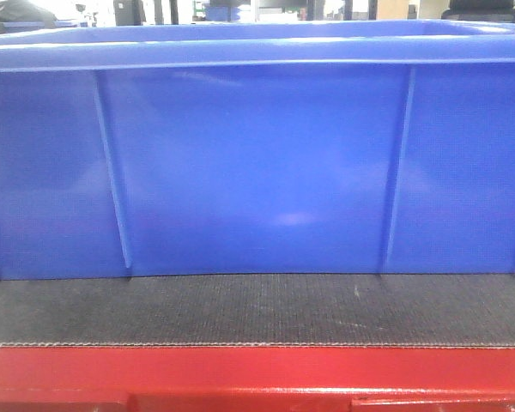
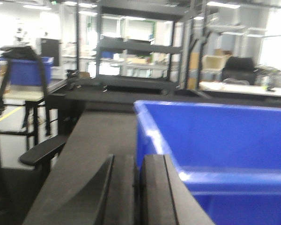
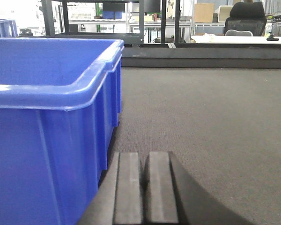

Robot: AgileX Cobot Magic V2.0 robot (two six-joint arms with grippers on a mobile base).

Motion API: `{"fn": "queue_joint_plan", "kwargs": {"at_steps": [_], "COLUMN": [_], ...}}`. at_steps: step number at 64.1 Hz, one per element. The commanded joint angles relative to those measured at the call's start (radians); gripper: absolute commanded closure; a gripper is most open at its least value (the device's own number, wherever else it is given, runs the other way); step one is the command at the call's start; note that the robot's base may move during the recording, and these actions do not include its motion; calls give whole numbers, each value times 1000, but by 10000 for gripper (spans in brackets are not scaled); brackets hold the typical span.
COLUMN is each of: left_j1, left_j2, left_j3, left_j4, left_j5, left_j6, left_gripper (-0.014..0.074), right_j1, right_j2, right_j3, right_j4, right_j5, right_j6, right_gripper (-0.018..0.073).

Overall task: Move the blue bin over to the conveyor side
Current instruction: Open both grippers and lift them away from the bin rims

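Observation:
The blue bin (image 1: 257,172) fills the front view. It stands upright on the dark woven conveyor belt (image 1: 257,309), just behind the red frame (image 1: 257,373). In the left wrist view my left gripper (image 2: 138,157) is shut with nothing between its fingers, low at the near left corner of the blue bin (image 2: 225,136), with the belt (image 2: 103,136) to its left. In the right wrist view my right gripper (image 3: 145,153) is also shut and empty. It sits just above the belt (image 3: 201,117), close beside the right wall of the bin (image 3: 47,93). Neither gripper shows in the front view.
A black shelving rack (image 2: 131,47) stands beyond the belt's far end. Another blue bin (image 2: 30,70) sits on a table at far left, and a black armrest (image 2: 42,150) juts out beside the belt. A raised black edge (image 3: 201,51) closes the belt's far end, with a black chair (image 3: 246,14) behind it.

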Motion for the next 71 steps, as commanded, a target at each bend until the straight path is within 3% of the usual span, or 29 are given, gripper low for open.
{"fn": "queue_joint_plan", "kwargs": {"at_steps": [1, 6, 17, 23, 26, 71], "left_j1": [42, 65, 79, 77, 77, 77], "left_j2": [-5, -5, -5, -5, -5, -5], "left_j3": [38, 73, 136, 157, 157, 157], "left_j4": [-17, -54, -57, -57, -57, -57], "left_j5": [-24, -28, -48, -129, -89, -87], "left_j6": [47, 107, 109, 109, 109, 109], "left_gripper": [584, 584, 584, 584, 584, 584], "right_j1": [-5, -5, -5, -5, -5, -5], "right_j2": [-4, -4, -4, -4, -4, -4], "right_j3": [0, 0, 0, 0, 0, 0], "right_j4": [-7, -7, -7, -7, -7, -7], "right_j5": [-15, -15, -15, -15, -15, -15], "right_j6": [-7, -7, -7, -7, -7, -7], "right_gripper": [647, 647, 647, 647, 647, 647]}}
